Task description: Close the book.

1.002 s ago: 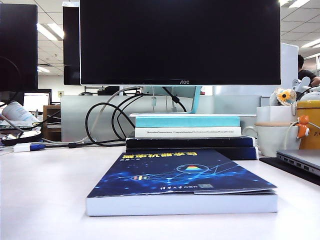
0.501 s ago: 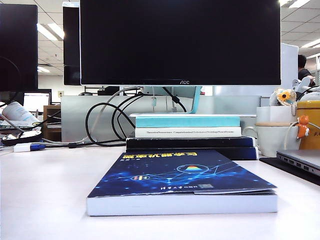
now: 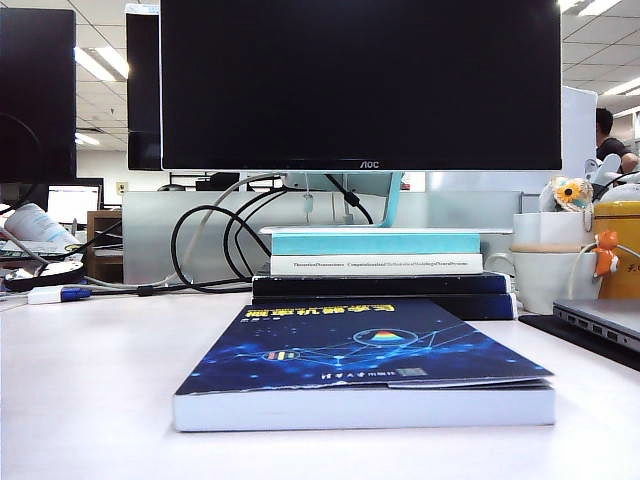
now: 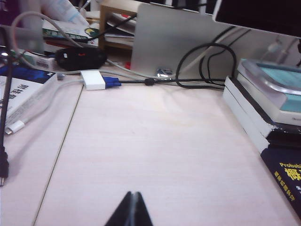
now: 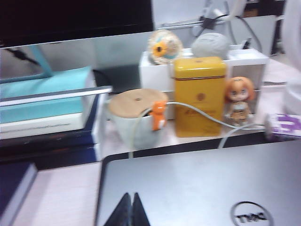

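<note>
Book (image 3: 365,350) flat (spine leftward), claws (image 4: 132,209) (image 5: 131,209) shut.

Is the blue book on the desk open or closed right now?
Closed. The book lies flat, its blue cover over the whole white page block; only the cover's front right corner lifts slightly.

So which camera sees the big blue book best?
The exterior view: the book lies closed, whole cover showing. The left wrist view, by the shut left gripper, catches one corner; the right wrist view, by the shut right gripper, one edge.
</note>
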